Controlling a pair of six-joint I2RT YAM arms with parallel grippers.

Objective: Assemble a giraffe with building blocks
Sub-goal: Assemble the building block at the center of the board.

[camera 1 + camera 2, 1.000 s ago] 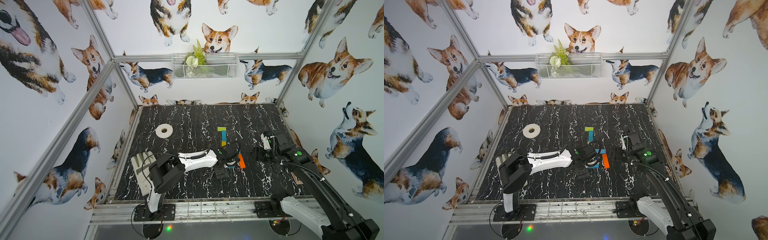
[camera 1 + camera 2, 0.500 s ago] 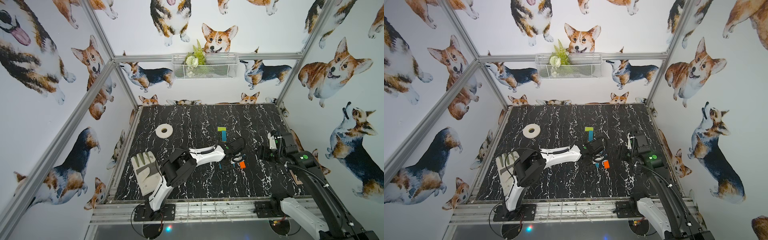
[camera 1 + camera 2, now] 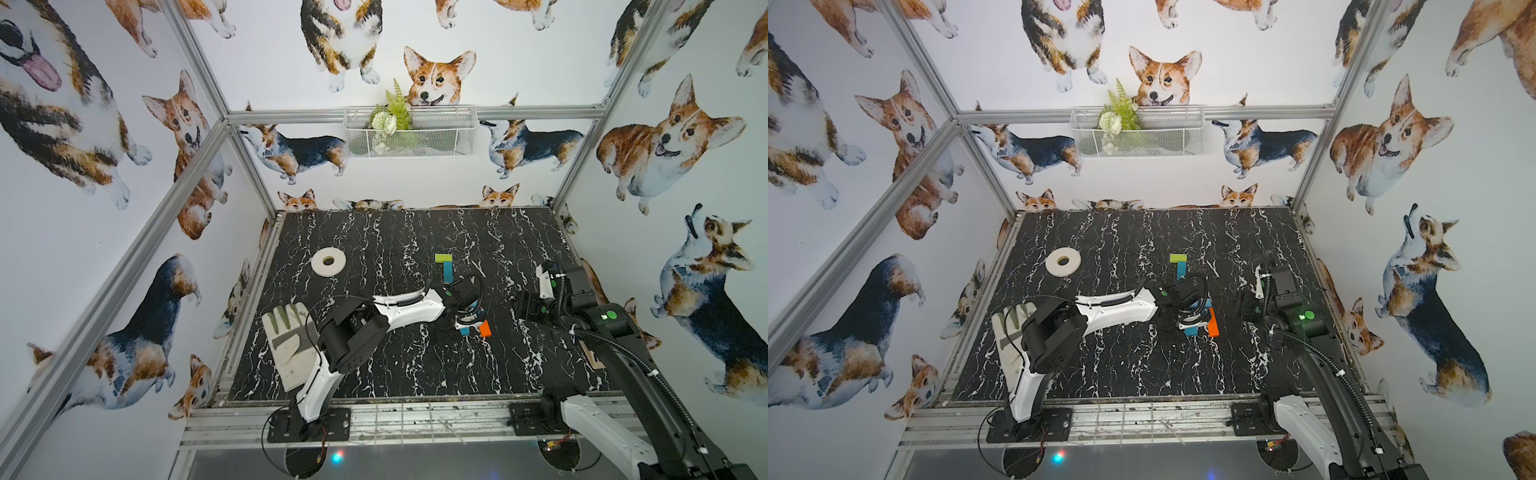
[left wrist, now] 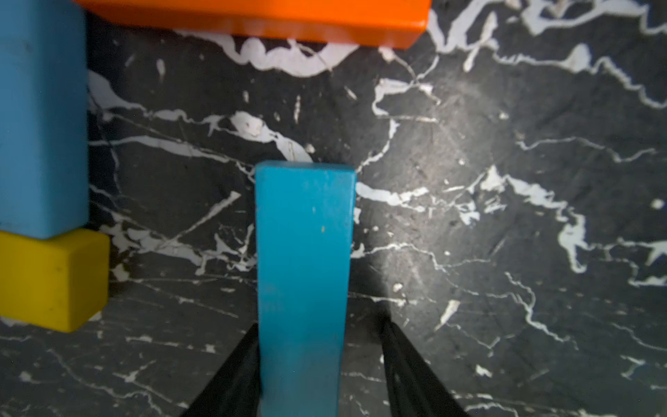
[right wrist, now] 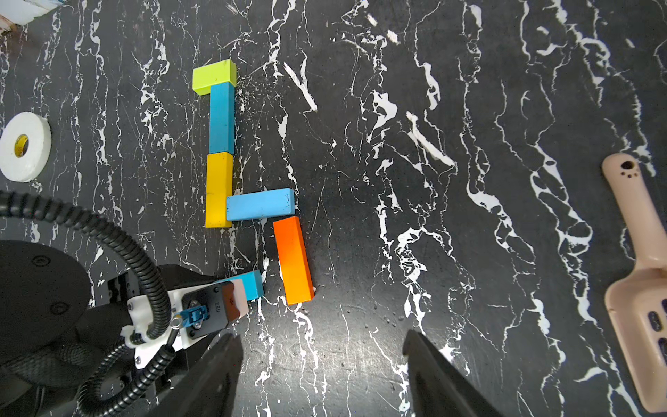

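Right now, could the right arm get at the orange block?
Probably yes: the right fingers, open, face the orange block across bare table; the left fingers, open around a teal block, sit beside it.

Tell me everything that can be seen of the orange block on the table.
The orange block is a long rectangular bar, smooth and evenly coloured, perhaps painted wood. It lies flat on the black marbled table, slightly askew. One end sits right at a corner of the light blue block; whether they touch is unclear. The teal block between the left fingers lies beside it, apart. Nothing holds it.
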